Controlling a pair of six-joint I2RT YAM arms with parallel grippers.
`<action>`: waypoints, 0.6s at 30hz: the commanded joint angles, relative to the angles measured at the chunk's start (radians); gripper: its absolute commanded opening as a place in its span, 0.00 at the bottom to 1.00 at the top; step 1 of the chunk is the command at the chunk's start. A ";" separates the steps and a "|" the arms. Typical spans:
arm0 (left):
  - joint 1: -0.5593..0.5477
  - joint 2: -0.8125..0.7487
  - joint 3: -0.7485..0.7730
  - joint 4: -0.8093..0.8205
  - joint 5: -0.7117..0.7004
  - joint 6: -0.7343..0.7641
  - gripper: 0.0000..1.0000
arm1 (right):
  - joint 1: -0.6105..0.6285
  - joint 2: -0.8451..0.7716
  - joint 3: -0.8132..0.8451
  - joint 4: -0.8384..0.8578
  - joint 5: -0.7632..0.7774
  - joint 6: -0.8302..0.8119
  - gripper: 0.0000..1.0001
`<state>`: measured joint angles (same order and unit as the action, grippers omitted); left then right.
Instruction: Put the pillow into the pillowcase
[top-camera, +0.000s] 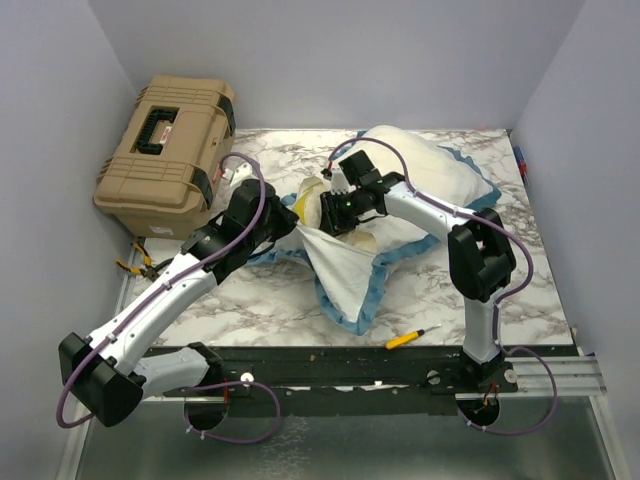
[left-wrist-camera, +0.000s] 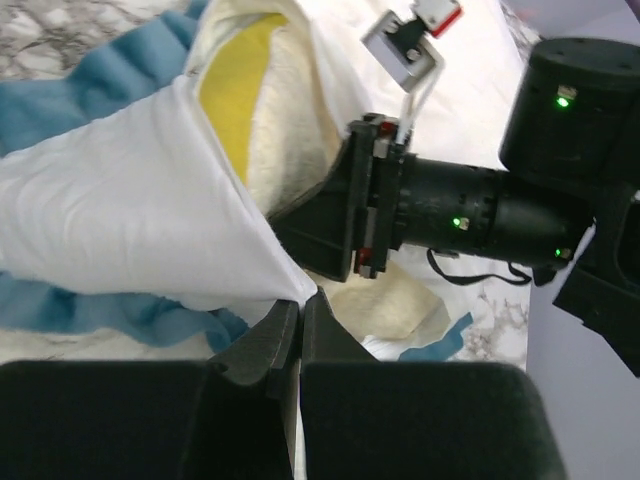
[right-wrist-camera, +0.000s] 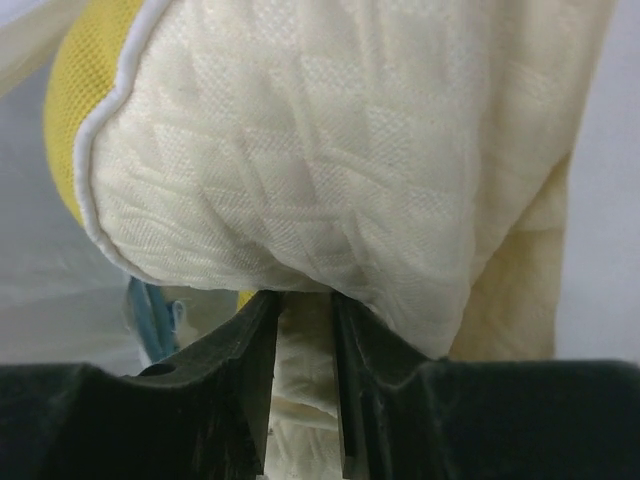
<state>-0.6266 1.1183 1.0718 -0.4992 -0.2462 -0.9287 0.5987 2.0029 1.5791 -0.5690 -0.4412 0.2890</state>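
The pillowcase (top-camera: 345, 268) sprawls from the middle of the counter (top-camera: 260, 310) toward its far right corner, white lining showing. The mustard-banded end of the pillow (right-wrist-camera: 300, 150) sits at the mouth of the pillowcase, near the centre. The left gripper (left-wrist-camera: 300, 312), fingers pressed together on the white hem, seems to keep that mouth taut, while the right gripper (right-wrist-camera: 305, 320) pinches a fold of the pillow, probably to push it deeper.

Left tool (left-wrist-camera: 300, 312) clamped, right tool (right-wrist-camera: 305, 318) pinching
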 joint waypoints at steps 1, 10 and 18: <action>-0.037 0.025 0.056 0.148 0.084 0.118 0.00 | -0.019 0.015 0.013 -0.023 -0.220 -0.005 0.34; -0.086 -0.059 -0.083 0.126 0.043 0.159 0.37 | -0.094 -0.192 -0.001 -0.024 -0.038 0.050 0.55; -0.077 -0.137 -0.131 -0.001 -0.128 0.167 0.76 | -0.166 -0.339 -0.106 -0.146 0.298 0.004 0.79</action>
<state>-0.7132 0.9932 0.9482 -0.4446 -0.2779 -0.7914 0.4530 1.7248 1.5589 -0.6369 -0.3210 0.3138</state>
